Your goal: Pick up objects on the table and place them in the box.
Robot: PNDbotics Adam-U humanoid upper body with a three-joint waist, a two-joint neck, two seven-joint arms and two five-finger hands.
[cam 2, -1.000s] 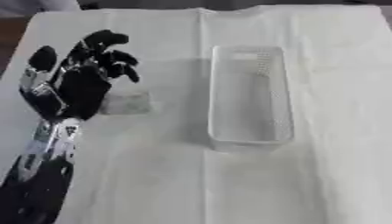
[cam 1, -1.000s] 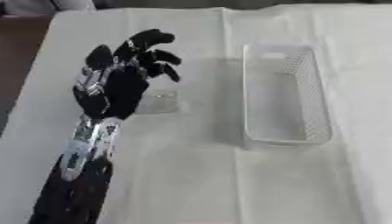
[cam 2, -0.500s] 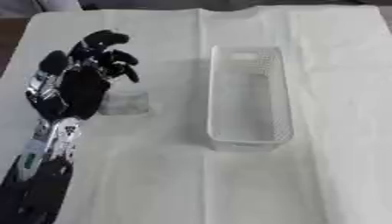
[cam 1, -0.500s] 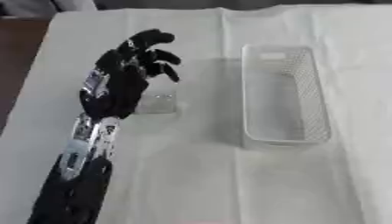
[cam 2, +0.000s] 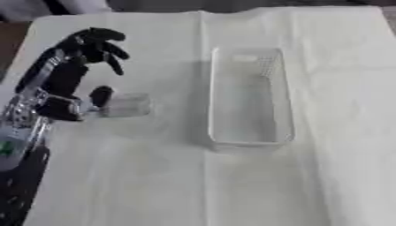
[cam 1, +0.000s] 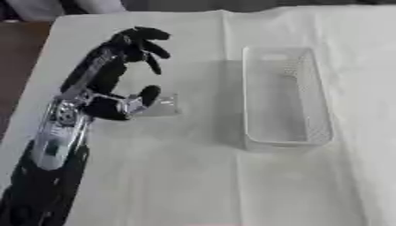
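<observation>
One hand is in sight, my left hand (cam 1: 104, 77), reaching in from the lower left over the white-covered counter (cam 1: 193, 176). Its fingers (cam 1: 147, 37) are spread and bent at the tips, held up off the cloth and gripping nothing, while the thumb (cam 1: 148, 94) points toward a small clear block (cam 2: 126, 105) lying on the cloth just beside it. Whether the thumb touches the block I cannot tell. The block sits near the left side of the counter, between my palm and the box (cam 1: 287, 97), with a strip of bare cloth separating it from the box's near wall. The box is a long, white basket with upright walls, lying lengthwise away from me, right of centre. Wide open cloth lies in front of the box and block, toward me. On the far left the counter's edge runs close to my forearm, with a dark floor (cam 1: 19, 66) beyond it.
</observation>
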